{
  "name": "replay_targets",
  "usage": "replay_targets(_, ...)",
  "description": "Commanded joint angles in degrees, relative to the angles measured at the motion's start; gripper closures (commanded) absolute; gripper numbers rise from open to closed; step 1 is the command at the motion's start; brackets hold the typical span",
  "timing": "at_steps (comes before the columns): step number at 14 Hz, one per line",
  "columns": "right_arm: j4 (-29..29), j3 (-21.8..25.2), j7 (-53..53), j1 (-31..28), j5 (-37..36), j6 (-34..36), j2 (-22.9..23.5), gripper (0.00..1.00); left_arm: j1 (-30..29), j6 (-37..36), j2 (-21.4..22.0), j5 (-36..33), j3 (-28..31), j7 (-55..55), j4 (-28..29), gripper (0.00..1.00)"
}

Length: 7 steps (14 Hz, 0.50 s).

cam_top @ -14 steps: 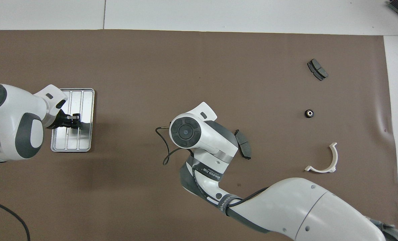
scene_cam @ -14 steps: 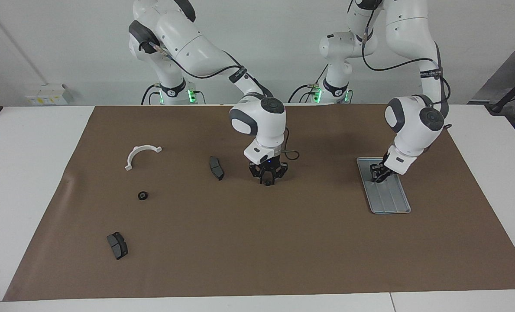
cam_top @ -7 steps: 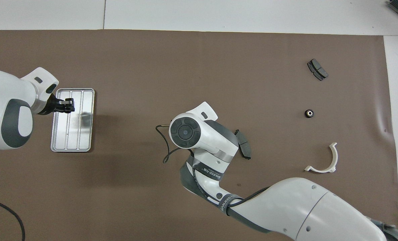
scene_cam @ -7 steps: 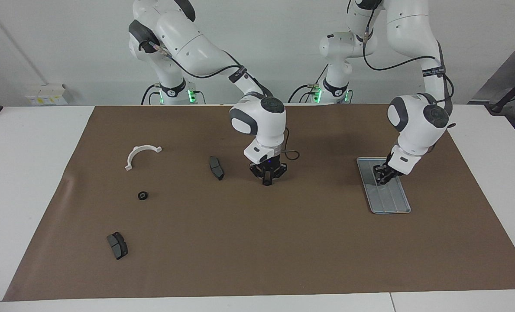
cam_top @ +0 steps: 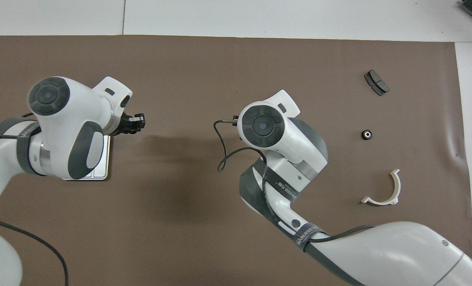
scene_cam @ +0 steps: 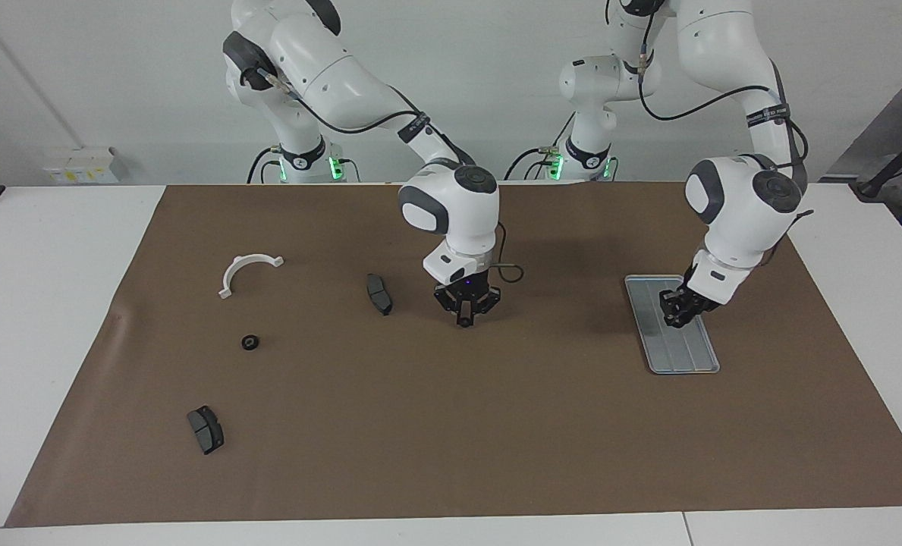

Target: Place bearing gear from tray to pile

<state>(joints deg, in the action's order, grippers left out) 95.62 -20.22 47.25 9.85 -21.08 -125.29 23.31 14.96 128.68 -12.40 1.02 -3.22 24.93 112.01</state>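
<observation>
Tray point(cam_top: 101, 174) mostly hidden under left arm (overhead view).

No lettering on the arms' dark bands point(cam_top: 283, 186) can be read.

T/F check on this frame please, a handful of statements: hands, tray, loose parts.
1. The tray lies toward the left arm's end of the table. True.
2. The left hand hangs over the white half-ring bracket. False: it is up by the tray, and the bracket lies toward the right arm's end.
3. The right hand is shut, over the middle of the mat. True.
4. The black gear sits in the tray. False: it lies on the mat toward the right arm's end, farther from the robots than the bracket.
</observation>
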Motion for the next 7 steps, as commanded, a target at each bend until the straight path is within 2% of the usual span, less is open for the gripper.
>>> replay_targets(1, 2.99, 8.23, -16.34, -0.62, 9.27, -0.48, -3.80, 1.00, 6.46, 2.26, -0.26, -0.85, 0.76, 4.33, -0.74, 1.00)
replay_targets(4, 5.01, 16.77, -31.30, -0.97, 16.48, -2.06, -3.89, 1.00, 13.49, 5.07, -2.26, -0.67, 0.76, 6.61, -0.66, 0.99)
replay_targets(7, 10.01, 22.31, -42.22, -1.85, 22.39, -9.07, -3.36, 1.00, 19.39, 12.45, -6.92, -0.67, 0.85, 11.36, -0.65, 0.99)
